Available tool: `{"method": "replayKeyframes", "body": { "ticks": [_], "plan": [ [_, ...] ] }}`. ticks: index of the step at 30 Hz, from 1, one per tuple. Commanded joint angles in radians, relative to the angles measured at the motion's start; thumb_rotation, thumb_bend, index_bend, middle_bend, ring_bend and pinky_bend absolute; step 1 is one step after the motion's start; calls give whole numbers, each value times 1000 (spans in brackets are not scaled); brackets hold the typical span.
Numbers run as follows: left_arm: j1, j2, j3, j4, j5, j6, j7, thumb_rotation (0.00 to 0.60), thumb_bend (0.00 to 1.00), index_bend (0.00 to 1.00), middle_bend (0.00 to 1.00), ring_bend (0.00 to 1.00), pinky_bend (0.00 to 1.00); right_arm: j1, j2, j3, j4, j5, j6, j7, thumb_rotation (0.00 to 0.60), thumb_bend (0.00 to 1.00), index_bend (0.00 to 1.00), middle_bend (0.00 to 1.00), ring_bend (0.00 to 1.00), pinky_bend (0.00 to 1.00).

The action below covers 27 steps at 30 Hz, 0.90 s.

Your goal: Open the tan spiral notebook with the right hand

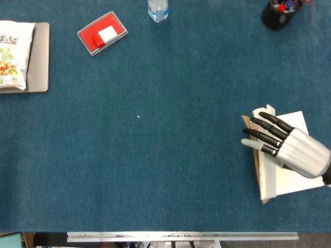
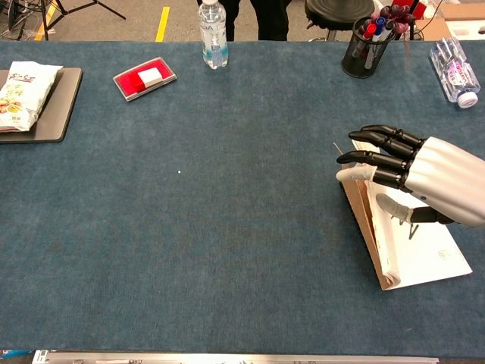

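Observation:
The tan spiral notebook (image 1: 257, 160) (image 2: 364, 216) lies at the right of the blue table. Its cover stands nearly upright on the spiral edge, and the white inner page (image 1: 295, 178) (image 2: 432, 254) shows to its right. My right hand (image 1: 287, 145) (image 2: 424, 178) holds the cover's raised edge: the dark fingers (image 2: 375, 148) reach over the top to the left, and the thumb is behind the cover on the page side. My left hand shows in neither view.
A red box (image 1: 102, 33) and an upright water bottle (image 2: 213, 34) stand at the back. A black pen cup (image 2: 369, 45) and a lying bottle (image 2: 455, 72) are at the back right. A snack bag (image 1: 11, 54) rests on a grey tray (image 1: 41, 57) at far left.

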Motion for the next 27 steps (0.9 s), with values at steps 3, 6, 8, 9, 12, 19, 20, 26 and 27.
{"method": "replayKeyframes", "body": {
  "ticks": [3, 6, 8, 9, 12, 19, 20, 26, 27],
  "plan": [
    [0, 2, 0, -2, 0, 0, -1, 600, 108, 472, 436, 318, 457, 0, -65, 17, 63, 14, 18, 50, 600, 393, 217, 217, 51, 100],
    [-1, 3, -1, -2, -2, -2, -3, 600, 108, 472, 436, 318, 457, 2, -101, 20, 96, 19, 23, 75, 600, 341, 204, 217, 51, 100],
    [-1, 4, -1, -2, -2, -3, -4, 600, 108, 473, 436, 318, 457, 4, -122, 22, 116, 22, 24, 87, 600, 315, 200, 217, 51, 100],
    [-1, 4, -1, -2, -2, -2, -5, 600, 108, 473, 436, 318, 457, 5, -133, 22, 124, 23, 24, 94, 600, 303, 195, 217, 51, 100],
    [0, 5, 0, -3, 0, -2, -6, 600, 108, 473, 436, 318, 457, 8, -153, 21, 140, 23, 28, 108, 600, 292, 184, 217, 52, 100],
    [-1, 6, 1, -4, 0, -3, -6, 600, 108, 473, 436, 318, 457, 16, -198, 19, 158, 21, 51, 137, 600, 285, 184, 217, 52, 100],
    [-1, 6, 1, -4, 0, -3, -5, 600, 109, 473, 436, 318, 457, 17, -202, 18, 160, 21, 52, 140, 600, 284, 184, 217, 52, 100],
    [-3, 5, 1, -3, -2, -6, -1, 600, 108, 474, 436, 318, 457, 22, -234, 17, 170, 26, 54, 159, 600, 282, 184, 217, 52, 100],
    [-2, 5, 2, -4, -1, -6, -2, 600, 108, 475, 436, 318, 457, 22, -241, 16, 175, 28, 54, 164, 600, 282, 184, 217, 51, 100]
  ]
}}
